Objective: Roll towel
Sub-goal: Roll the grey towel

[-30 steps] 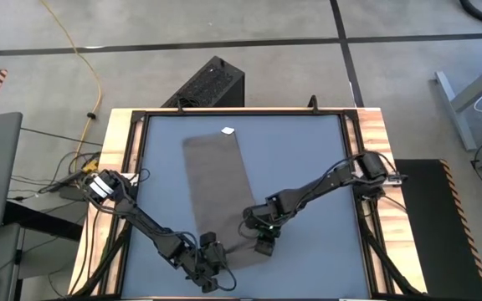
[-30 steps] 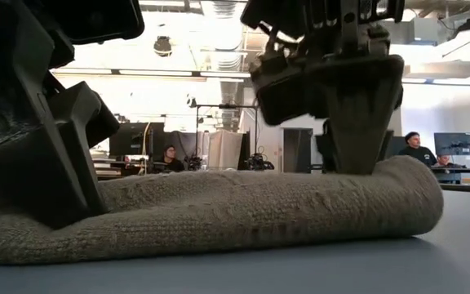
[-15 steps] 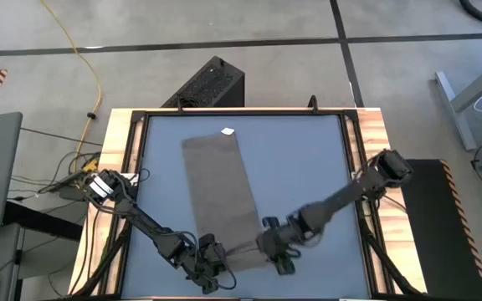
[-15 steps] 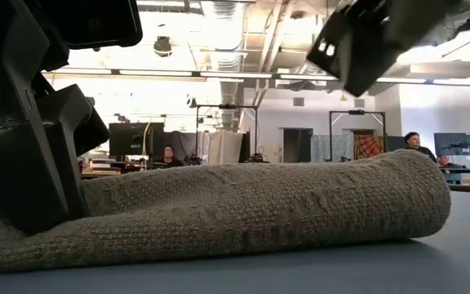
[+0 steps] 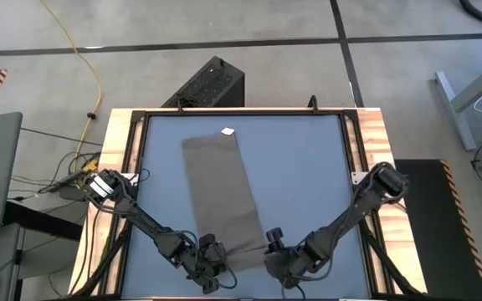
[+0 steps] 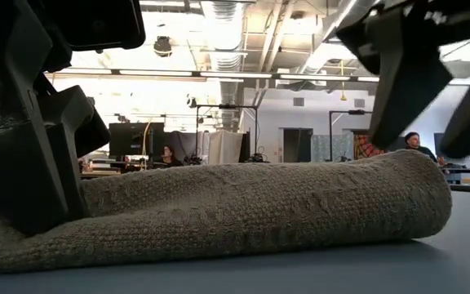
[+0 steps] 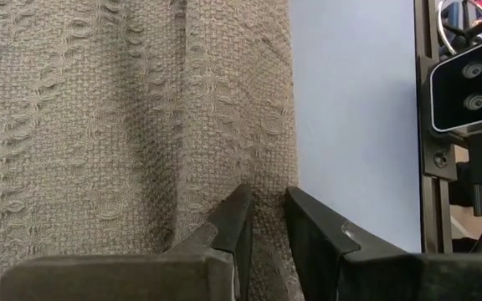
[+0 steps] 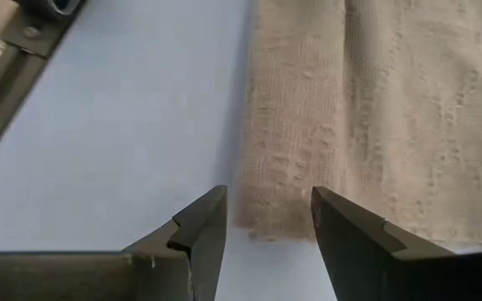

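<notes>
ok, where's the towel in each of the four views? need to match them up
High view: towel, long strip running down the table's middle to the near edge.
Low view: rolled fold across the foreground.
Left wrist view: fills the left and centre; left end effector pinches its edge.
Right wrist view: right half; right end effector open at its corner.
Shared landmark: blue table surface.

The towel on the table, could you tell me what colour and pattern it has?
The towel is plain grey-brown with a woven texture, no print; the left wrist view shows it best.
</notes>
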`<state>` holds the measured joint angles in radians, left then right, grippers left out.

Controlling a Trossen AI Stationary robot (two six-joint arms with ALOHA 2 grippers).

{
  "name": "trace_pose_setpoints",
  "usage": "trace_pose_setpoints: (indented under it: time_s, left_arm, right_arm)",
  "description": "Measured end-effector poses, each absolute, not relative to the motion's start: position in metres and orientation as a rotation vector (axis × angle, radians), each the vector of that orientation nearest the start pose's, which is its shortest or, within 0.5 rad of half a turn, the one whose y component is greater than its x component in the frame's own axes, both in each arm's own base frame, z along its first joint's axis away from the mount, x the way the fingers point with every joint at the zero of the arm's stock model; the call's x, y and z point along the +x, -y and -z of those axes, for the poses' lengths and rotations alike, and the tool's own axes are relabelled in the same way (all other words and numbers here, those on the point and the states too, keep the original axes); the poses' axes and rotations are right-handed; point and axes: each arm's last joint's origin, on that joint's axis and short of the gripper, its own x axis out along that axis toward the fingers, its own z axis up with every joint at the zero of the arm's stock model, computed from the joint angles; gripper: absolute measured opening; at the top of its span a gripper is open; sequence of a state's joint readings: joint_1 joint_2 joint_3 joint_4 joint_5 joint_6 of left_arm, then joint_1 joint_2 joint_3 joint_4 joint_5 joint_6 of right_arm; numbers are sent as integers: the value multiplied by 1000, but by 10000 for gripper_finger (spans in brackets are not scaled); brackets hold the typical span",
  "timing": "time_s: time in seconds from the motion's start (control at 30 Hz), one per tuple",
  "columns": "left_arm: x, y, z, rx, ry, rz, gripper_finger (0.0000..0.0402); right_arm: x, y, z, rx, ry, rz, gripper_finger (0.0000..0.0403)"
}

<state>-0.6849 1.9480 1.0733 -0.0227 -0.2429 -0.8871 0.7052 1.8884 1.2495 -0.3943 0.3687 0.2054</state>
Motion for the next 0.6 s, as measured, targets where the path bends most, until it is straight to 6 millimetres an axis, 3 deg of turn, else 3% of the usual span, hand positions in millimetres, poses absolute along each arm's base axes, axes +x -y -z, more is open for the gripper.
trace_pose_setpoints:
  time_s: [0.37,0.47,0.6]
  left_arm:
    - [300,239,-127,-448,-883,58,61]
    - [297,244,-128,-457,-891,87,61]
    - [293,252,-129,-460,-877,130,61]
  right_arm:
    - [313,-241,-133,-333,-969,-153,190]
    - [317,-236,-133,-320,-971,-136,155]
    - [322,-230,-135,-320,-974,-170,75]
